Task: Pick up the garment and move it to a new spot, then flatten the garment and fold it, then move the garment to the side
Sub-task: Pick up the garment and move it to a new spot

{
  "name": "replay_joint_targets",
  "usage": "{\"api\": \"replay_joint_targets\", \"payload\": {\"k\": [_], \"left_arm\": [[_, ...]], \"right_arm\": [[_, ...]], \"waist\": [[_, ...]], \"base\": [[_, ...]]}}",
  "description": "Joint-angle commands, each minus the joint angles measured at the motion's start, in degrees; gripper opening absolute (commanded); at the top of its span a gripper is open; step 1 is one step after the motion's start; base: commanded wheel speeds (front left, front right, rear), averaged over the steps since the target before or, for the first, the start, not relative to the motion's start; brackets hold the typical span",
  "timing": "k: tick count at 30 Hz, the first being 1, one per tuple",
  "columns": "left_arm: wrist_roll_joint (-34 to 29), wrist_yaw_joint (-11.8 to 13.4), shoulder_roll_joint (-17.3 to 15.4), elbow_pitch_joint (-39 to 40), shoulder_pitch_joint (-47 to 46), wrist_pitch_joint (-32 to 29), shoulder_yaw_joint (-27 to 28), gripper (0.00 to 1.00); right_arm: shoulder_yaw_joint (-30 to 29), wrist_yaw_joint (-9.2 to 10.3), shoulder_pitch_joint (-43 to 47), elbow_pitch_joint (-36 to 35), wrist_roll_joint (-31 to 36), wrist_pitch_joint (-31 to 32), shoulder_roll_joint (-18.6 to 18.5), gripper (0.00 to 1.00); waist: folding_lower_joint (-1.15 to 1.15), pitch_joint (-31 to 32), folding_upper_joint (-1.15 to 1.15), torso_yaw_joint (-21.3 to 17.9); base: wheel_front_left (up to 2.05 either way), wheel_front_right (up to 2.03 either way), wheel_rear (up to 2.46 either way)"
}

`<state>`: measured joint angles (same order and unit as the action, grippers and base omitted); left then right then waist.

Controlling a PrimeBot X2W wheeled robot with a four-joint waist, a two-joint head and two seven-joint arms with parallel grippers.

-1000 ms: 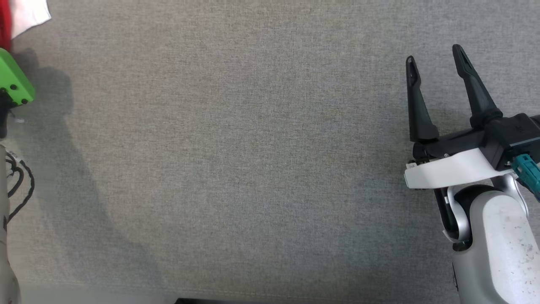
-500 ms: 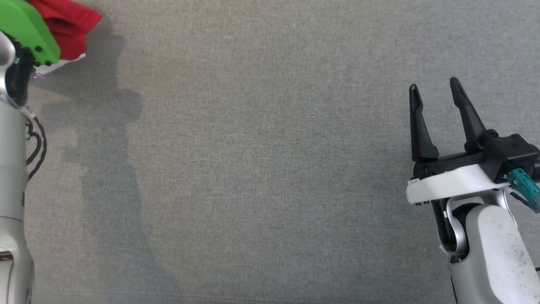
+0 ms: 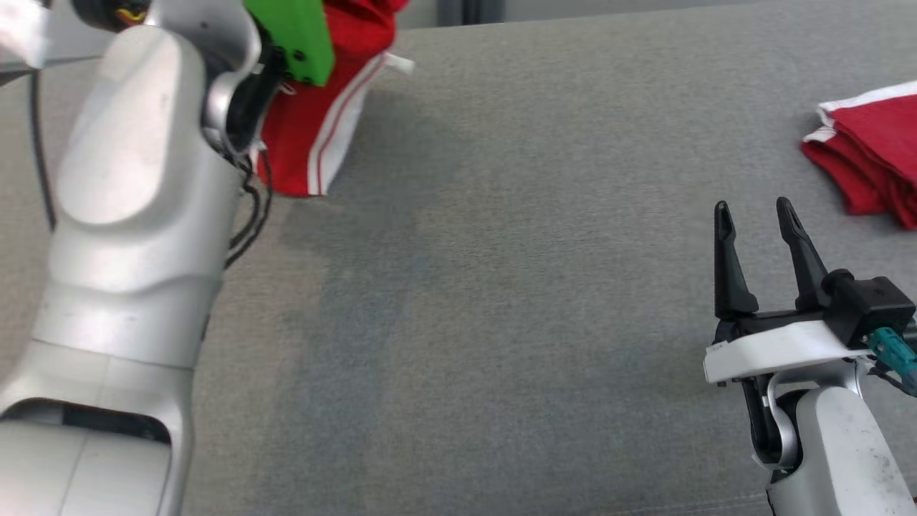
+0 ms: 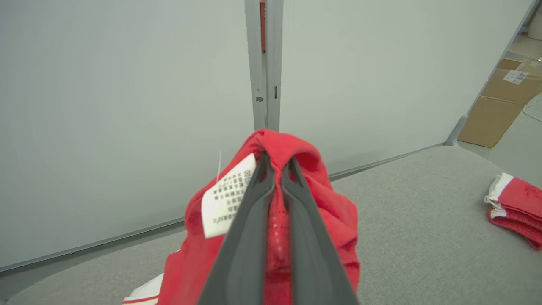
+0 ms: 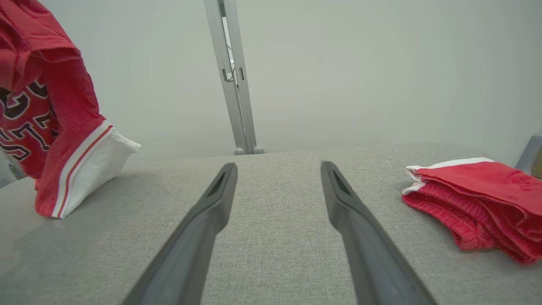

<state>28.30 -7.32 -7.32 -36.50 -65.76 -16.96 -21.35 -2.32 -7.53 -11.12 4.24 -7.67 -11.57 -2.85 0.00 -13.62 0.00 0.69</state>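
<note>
A red garment (image 3: 322, 107) with white trim and stripes hangs at the upper left of the head view, its lower end near the grey table (image 3: 501, 322). My left gripper (image 4: 274, 166) is shut on the bunched red cloth (image 4: 322, 212), beside a white care label (image 4: 224, 197). In the right wrist view the garment (image 5: 46, 123) dangles at the left, showing dark lettering. My right gripper (image 3: 752, 215) stands open low over the table at the right, nothing between its fingers (image 5: 211, 203).
A folded red garment with white trim (image 3: 870, 154) lies at the table's right edge, also seen as a stack (image 5: 478, 199) just right of my right gripper. A pale wall with a grey post (image 5: 233, 84) stands behind the table. Cardboard (image 4: 491, 118) lies on the floor.
The head camera has tilted up, bringing the far table edge and folded stack into view. My left arm has swung inward carrying the red garment. The right gripper stays open.
</note>
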Motion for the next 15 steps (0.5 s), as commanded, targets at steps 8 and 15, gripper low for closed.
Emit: {"api": "replay_joint_targets", "payload": {"k": [8,15], "left_arm": [[4.2,1.2,4.2,-2.7,7.5,4.5,-8.5,0.00],[17.1,6.2,4.2,0.2,15.0,9.7,-23.3,0.49]], "right_arm": [[1.4,0.09,-1.2,3.4,-2.6,-2.0,-0.1,1.00],[1.5,0.09,-2.2,5.7,-3.1,-3.1,0.0,1.00]], "waist": [[0.00,-1.0,0.00,-12.9],[0.00,-2.3,0.00,-15.2]], "base": [[0.00,0.00,0.00],[0.00,0.00,0.00]]}}
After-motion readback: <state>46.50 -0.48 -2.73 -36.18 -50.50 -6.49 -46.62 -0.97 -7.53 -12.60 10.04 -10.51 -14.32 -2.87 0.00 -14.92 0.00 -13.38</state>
